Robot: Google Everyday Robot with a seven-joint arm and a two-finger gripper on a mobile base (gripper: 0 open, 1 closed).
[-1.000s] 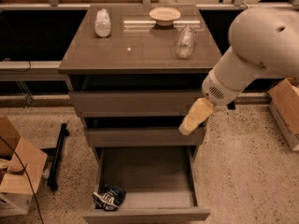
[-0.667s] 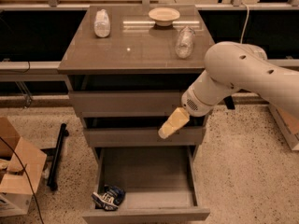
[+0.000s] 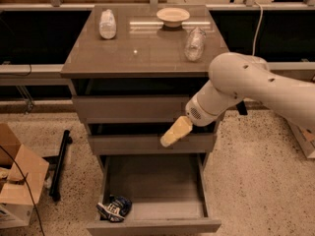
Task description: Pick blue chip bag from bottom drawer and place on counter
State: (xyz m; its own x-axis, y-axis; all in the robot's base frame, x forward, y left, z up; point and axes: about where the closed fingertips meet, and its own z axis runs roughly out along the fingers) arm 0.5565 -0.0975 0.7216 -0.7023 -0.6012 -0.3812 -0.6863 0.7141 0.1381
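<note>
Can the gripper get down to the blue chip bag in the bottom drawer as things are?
Probably yes: the bottom drawer is open, the blue chip bag lies uncovered in its front left corner, and the gripper hangs by the middle drawer front, up and right of it, nothing between.

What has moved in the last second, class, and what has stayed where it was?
The tool has swung leftward in the view and slightly down, from the cabinet's right edge to in front of the middle drawer. It has not taken the blue chip bag, which stays in the front left corner of the open bottom drawer. The bowl, left bottle and right bottle on the counter are unmoved.
</note>
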